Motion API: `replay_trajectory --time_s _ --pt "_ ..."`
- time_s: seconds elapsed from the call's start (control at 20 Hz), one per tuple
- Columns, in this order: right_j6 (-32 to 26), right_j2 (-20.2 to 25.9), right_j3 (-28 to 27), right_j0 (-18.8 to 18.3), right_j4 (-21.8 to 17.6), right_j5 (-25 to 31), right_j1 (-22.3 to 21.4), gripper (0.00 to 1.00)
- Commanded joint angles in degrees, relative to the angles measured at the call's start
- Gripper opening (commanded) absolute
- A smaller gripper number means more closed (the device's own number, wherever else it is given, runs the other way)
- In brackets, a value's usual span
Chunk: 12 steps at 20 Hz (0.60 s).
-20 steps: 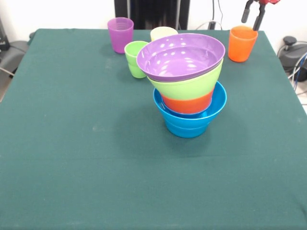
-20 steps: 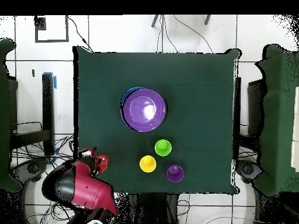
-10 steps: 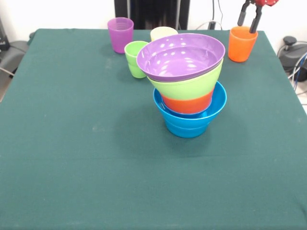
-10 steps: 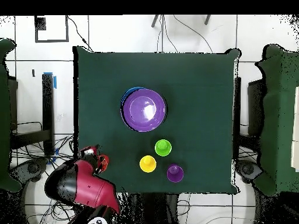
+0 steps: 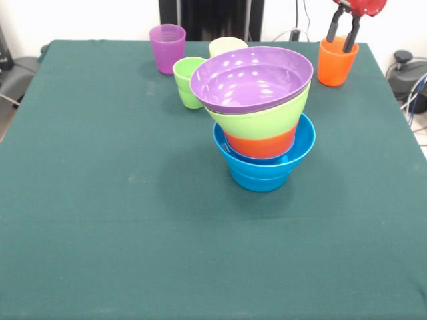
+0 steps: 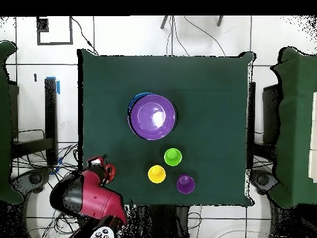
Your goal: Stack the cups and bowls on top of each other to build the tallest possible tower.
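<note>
At the table's far right corner in the front view, my gripper (image 5: 341, 32) hangs over the orange plastic cup (image 5: 336, 63), its two dark fingers (image 5: 331, 29) spread apart and pointing down, tips at the cup's mouth; I cannot tell whether they touch the rim. My red and black arm (image 6: 86, 197) reaches in from off the table's edge at that corner, seen from overhead bent over the cup.

Near the middle of the green-clothed table (image 5: 107, 200) stands the tower (image 5: 260, 120): a large light blue plastic bowl (image 5: 263, 167) at the bottom, a small orange bowl (image 5: 261, 143) nested in it, then a lime green bowl (image 5: 263, 120) and a large glossy purple bowl (image 5: 251, 78) on top, tilted slightly.

Along the far edge, the purple plastic cup (image 5: 167, 48), green cup (image 5: 187, 81) and yellow cup (image 5: 225, 46) stand upright, close together.
</note>
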Motion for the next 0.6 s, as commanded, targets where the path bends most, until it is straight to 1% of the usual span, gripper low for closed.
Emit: replay_trajectory --time_s 0.05,0.25,0.6 --pt "8.2 6.0 1.5 0.2 -1.7 -0.5 2.9 1.0" --pt "8.3 6.1 1.6 0.3 -1.6 -0.1 2.3 1.0" --pt "8.4 5.0 1.6 1.8 -0.6 1.8 1.3 1.0"
